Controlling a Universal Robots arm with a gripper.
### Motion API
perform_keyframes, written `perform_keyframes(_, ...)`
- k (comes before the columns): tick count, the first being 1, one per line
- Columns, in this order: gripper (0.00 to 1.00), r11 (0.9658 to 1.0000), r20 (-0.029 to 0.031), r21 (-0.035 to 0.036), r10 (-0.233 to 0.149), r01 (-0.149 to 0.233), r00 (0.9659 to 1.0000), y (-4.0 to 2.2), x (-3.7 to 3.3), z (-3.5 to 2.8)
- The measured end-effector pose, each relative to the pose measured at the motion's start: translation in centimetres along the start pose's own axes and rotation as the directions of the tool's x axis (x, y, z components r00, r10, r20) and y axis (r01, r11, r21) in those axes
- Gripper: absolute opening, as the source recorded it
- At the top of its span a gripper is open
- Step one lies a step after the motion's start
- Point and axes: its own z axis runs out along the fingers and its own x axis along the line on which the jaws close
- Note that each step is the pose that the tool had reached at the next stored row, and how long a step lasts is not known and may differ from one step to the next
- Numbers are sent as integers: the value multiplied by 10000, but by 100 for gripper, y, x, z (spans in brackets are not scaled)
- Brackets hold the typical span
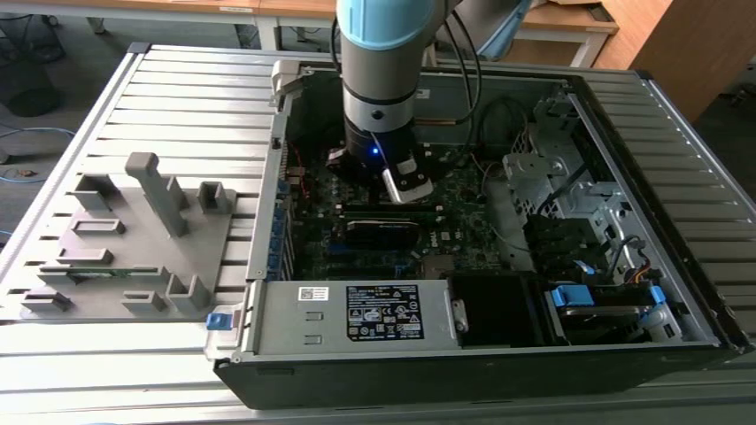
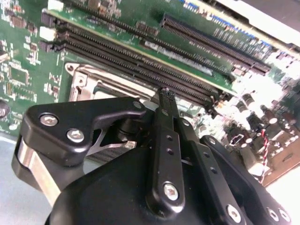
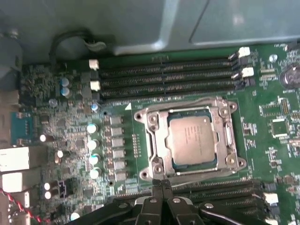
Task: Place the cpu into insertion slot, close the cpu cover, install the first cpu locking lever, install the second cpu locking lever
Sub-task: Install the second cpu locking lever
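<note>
- While the gripper (image 3: 161, 183) hangs with fingers pressed together, holding nothing, at the insertion slot's (image 3: 190, 140) rim, the cpu (image 3: 194, 141) sits seated under the lowered cpu cover (image 3: 157, 140).
- Risk, as I judge it: a misaligned push could scrape the motherboard (image 3: 70, 98).

A ribbed grey metal table (image 1: 177, 97) stands before wooden desks (image 1: 555, 22) and a wooden cabinet (image 1: 685, 44).

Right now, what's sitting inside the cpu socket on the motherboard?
The cpu lies flat in the insertion slot, its silver-grey top showing through the window of the cpu cover, which is down around it. The socket's contacts beneath are covered by the chip.
</note>
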Motion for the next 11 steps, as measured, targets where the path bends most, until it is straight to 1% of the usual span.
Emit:
perform_keyframes(1, 11, 10000, -8, -82, 4, -4, 10000, -5, 1, 1)
perform_keyframes(2, 11, 9999, -14, -147, 6, -6, 10000, -10, 1, 2)
perform_keyframes(4, 11, 9997, -22, -244, 10, -11, 10000, -20, 3, 5)
perform_keyframes(6, 11, 9995, -26, -317, 13, -14, 10000, -29, 6, 11)
perform_keyframes(11, 11, 9989, -33, -458, 17, -19, 10000, -49, 12, 28)
